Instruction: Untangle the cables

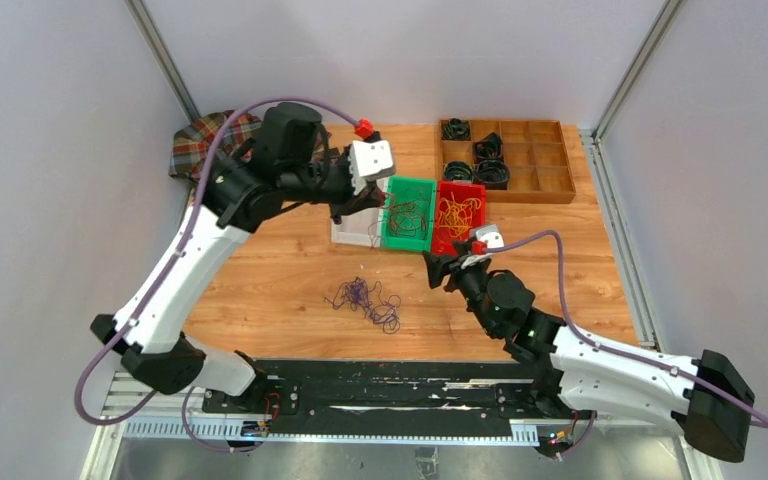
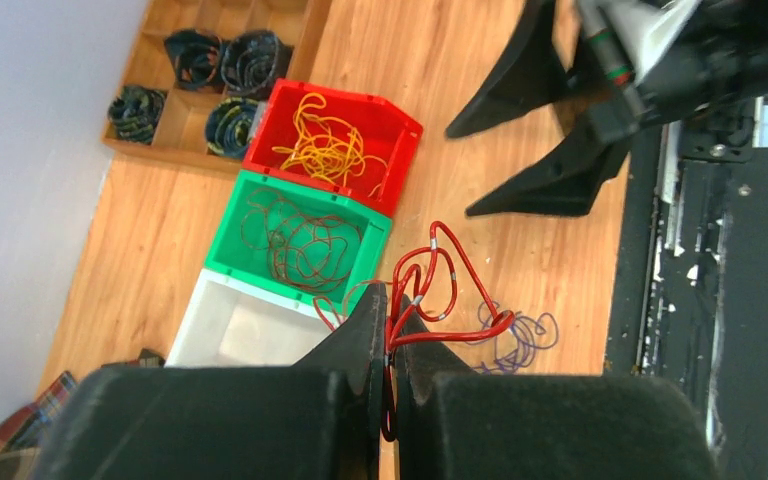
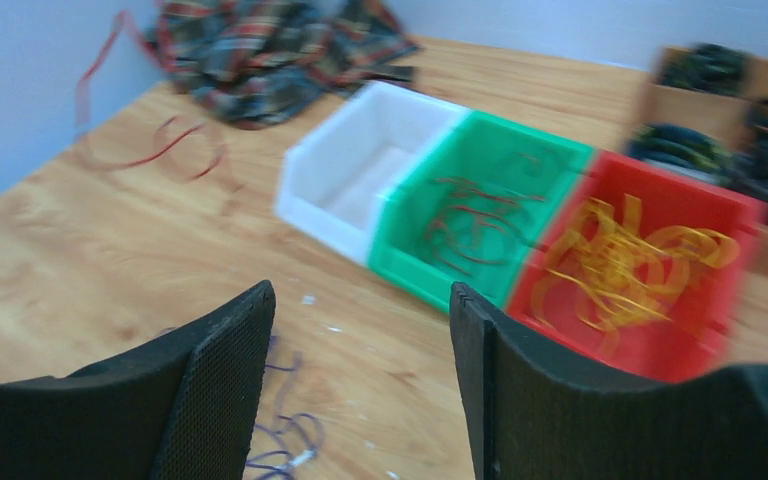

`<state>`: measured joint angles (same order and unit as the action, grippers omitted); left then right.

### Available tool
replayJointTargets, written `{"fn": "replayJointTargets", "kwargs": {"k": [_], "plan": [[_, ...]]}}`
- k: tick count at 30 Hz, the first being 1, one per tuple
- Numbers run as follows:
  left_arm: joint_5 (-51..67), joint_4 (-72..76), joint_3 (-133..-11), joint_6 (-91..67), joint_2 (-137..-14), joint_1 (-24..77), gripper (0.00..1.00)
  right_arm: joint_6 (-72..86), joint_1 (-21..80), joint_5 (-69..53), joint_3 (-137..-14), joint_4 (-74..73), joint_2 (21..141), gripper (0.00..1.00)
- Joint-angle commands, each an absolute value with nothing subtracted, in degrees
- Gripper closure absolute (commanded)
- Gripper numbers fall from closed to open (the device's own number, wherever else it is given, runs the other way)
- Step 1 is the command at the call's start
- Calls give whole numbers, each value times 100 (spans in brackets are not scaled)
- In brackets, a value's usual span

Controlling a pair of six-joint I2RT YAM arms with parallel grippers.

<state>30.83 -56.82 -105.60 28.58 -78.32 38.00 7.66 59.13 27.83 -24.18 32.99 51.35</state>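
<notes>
Sorting partly done: yellow cables [image 2: 330, 150] lie in the red bin [image 2: 405, 150], red-brown cables [image 2: 300, 245] in the green bin [image 2: 280, 287]. One red-brown loop [image 2: 440, 285] is clamped in the left gripper [image 2: 390, 310] (aloft near the bins). The right gripper [image 3: 360, 380] is spread, empty. Purple cables [image 1: 365, 300] are left tangled on the table [image 1: 260, 290].

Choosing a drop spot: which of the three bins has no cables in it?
The white bin, at the row's end; the green bin beside it holds reddish-brown cables and the red bin yellow cables.
</notes>
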Motion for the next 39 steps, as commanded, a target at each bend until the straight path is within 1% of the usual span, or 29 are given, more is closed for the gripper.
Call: {"fn": "replayJointTargets", "kwargs": {"k": [1,7,16,23,31,39], "plan": [[2809,-5010,-10435,2999,-8341,3806,100,759,5774,4519,-2352,2302,4621,36],[2357,-4177,-10223,3083,-9029,3806,100,721,5632,4660,-2188,2160,4160,37],[1943,-3146,-10120,3348,-10065,3799,100,590,5462,4547,-2195,2022,3946,37],[1853,-2740,-10036,3227,-10863,3762,100,629,5367,4510,-2206,1838,3890,38],[1521,-2040,-9353,3251,-11276,3727,100,705,5152,4373,-2197,1679,3828,38],[1010,-1511,-9154,3172,-11717,3722,100,799,5015,4133,-2258,1655,3985,38]]}}
